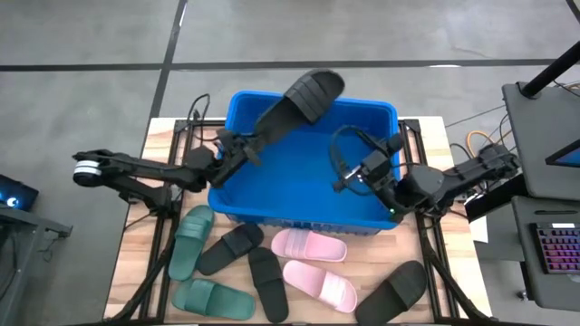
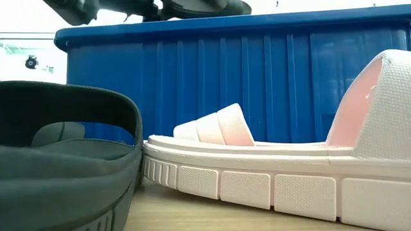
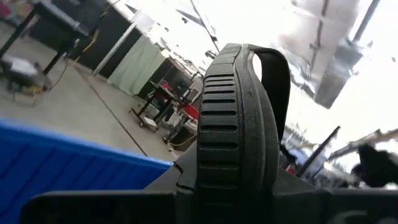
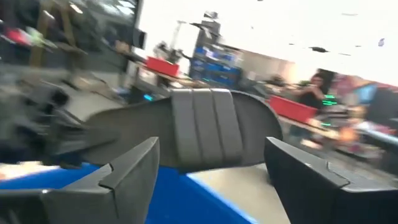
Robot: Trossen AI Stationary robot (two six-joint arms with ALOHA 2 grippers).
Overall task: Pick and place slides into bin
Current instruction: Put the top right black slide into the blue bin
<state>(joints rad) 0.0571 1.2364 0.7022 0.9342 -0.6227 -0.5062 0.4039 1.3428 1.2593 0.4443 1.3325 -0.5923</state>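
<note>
High view | left gripper [image 1: 243, 148] clenched on black slide [image 1: 302, 100] over blue bin [image 1: 272, 192] | right gripper [image 1: 349, 172] released, over bin

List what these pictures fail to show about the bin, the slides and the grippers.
- Bin interior: low view meets only its outer wall; the raised black slide covers its far rim in the high view.
- Left gripper: its contact with that slide is too small from above and hidden by the sole in its wrist view.
- Right gripper, jaws open: empty, background blurred.
- Table slides: low view shows at least three, two cut off by edges.
</note>
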